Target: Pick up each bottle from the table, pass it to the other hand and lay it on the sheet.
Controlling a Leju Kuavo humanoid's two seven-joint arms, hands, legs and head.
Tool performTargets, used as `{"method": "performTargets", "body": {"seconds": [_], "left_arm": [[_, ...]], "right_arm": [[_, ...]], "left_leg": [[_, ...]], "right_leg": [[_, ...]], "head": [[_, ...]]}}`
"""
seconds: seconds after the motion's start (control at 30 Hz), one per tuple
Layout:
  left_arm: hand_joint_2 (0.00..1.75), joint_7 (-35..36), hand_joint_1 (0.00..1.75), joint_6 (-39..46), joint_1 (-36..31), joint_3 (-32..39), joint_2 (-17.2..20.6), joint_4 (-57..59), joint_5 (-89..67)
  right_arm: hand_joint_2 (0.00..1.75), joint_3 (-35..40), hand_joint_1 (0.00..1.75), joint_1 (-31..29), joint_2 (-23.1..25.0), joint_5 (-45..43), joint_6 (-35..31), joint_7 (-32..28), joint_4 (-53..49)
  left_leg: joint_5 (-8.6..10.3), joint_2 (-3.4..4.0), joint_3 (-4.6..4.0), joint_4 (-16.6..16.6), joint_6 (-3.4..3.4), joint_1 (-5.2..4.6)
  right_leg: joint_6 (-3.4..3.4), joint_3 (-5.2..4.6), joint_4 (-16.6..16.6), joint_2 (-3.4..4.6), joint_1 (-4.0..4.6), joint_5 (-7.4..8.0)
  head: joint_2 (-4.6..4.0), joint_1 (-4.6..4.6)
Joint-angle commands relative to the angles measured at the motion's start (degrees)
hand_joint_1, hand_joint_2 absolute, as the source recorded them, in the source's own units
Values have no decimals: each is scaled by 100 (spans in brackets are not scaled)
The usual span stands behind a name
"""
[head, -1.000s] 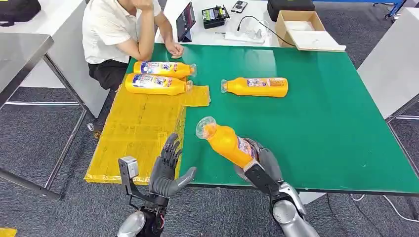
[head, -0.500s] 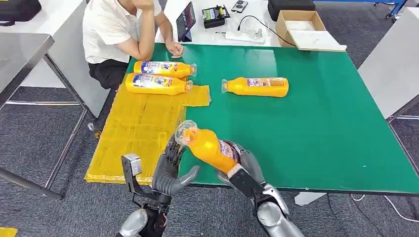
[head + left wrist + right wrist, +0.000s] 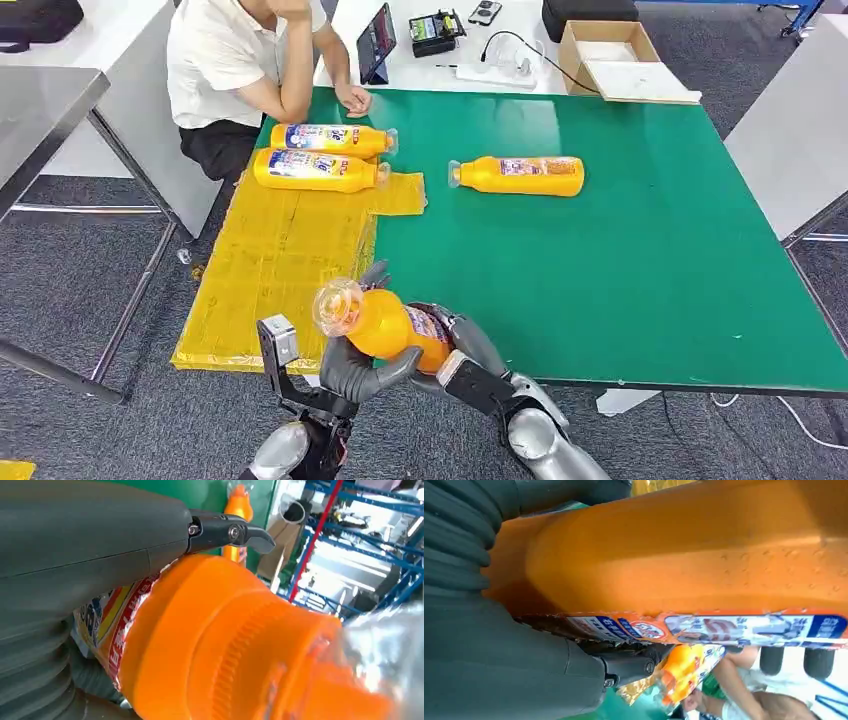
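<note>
My right hand (image 3: 468, 352) grips an orange bottle (image 3: 388, 326) by its base end, in the air over the near edge of the green table (image 3: 620, 250). The clear cap points toward the yellow sheet (image 3: 270, 270). My left hand (image 3: 347, 372) cups the bottle's neck end: the thumb lies under it and the fingers stand spread behind it. In the left wrist view the thumb (image 3: 100, 535) lies along the bottle (image 3: 225, 645). Two more bottles (image 3: 330, 138) (image 3: 315, 169) lie on the sheet's far end. A further bottle (image 3: 520, 176) lies on the table.
A person (image 3: 240, 60) sits at the table's far left corner, a forearm resting near the sheet's bottles. A white table behind holds a tablet (image 3: 375, 42), cables and a cardboard box (image 3: 610, 55). Metal tables flank both sides.
My right hand has carried the bottle left and toward me, off the table edge, into my left palm. My left hand has risen slightly to meet it.
</note>
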Motion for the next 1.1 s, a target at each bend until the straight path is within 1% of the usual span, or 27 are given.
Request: {"method": "performTargets", "body": {"seconds": [0.03, 0.27, 0.3, 0.33, 0.37, 0.4, 0.43, 0.63, 0.7, 0.73, 0.8, 0.87, 0.9, 1.1], "left_arm": [[175, 28, 0, -77, -225, -196, 119, 399, 32], [175, 28, 0, -77, -225, -196, 119, 399, 32], [175, 28, 0, -77, -225, -196, 119, 399, 32], [175, 28, 0, -77, -225, -196, 119, 399, 32], [175, 28, 0, -77, -225, -196, 119, 399, 32], [175, 28, 0, -77, -225, -196, 119, 399, 32], [175, 28, 0, -77, -225, -196, 119, 399, 32], [175, 28, 0, -77, -225, -196, 119, 399, 32], [175, 28, 0, -77, -225, -196, 119, 399, 32], [175, 28, 0, -77, -225, -196, 119, 399, 32], [175, 28, 0, -77, -225, -196, 119, 399, 32], [175, 28, 0, -77, -225, -196, 119, 399, 32], [175, 28, 0, -77, -225, -196, 119, 399, 32], [175, 28, 0, -77, -225, -196, 119, 399, 32]], "right_arm": [[175, 386, 175, -384, -145, -10, 59, 16, 245], [175, 386, 175, -384, -145, -10, 59, 16, 245], [175, 386, 175, -384, -145, -10, 59, 16, 245], [175, 386, 175, -384, -145, -10, 59, 16, 245], [175, 386, 175, -384, -145, -10, 59, 16, 245], [175, 386, 175, -384, -145, -10, 59, 16, 245], [175, 386, 175, -384, -145, -10, 59, 16, 245], [175, 386, 175, -384, -145, -10, 59, 16, 245], [175, 386, 175, -384, -145, -10, 59, 16, 245], [175, 386, 175, -384, -145, -10, 59, 16, 245], [175, 386, 175, -384, -145, -10, 59, 16, 245], [175, 386, 175, -384, -145, -10, 59, 16, 245], [175, 386, 175, -384, -145, -10, 59, 16, 245], [175, 386, 175, -384, -145, -10, 59, 16, 245]], "left_leg": [[-3, 9, 19, -7, 10, -4], [-3, 9, 14, -6, 8, -5], [-8, 16, 40, -14, 18, -7], [-2, 6, 11, -5, 7, -3], [-5, 10, 25, -9, 13, -5], [-3, 8, 16, -7, 9, -4], [-5, 12, 25, -9, 13, -4], [-2, 7, 12, -6, 7, -4], [-5, 12, 24, -8, 12, -3], [-3, 8, 11, -4, 7, -2], [-6, 13, 32, -12, 15, -5], [-3, 9, 13, -6, 8, -2], [-5, 12, 24, -9, 12, -5], [-4, 11, 22, -8, 12, -5]], "right_leg": [[-11, 17, -5, -4, 1, -3], [-8, 12, -4, -1, -1, -2], [-18, 37, -11, -6, 1, -8], [-6, 9, -3, -2, 0, -1], [-12, 22, -7, -5, 1, -4], [-9, 14, -5, -3, 1, -2], [-13, 23, -7, -4, 2, -4], [-7, 10, -3, -2, 0, -2], [-13, 22, -6, -3, 3, -4], [-7, 10, -4, -2, 1, -2], [-16, 29, -9, -6, 2, -5], [-9, 12, -5, -2, 2, -1], [-12, 21, -7, -3, 1, -4], [-12, 20, -6, -4, 0, -4]], "head": [[0, 0], [0, 0], [0, 0], [0, 0], [0, 0], [0, 0], [0, 0], [0, 0], [0, 0], [0, 0], [0, 0], [0, 0], [0, 0], [0, 0]]}}
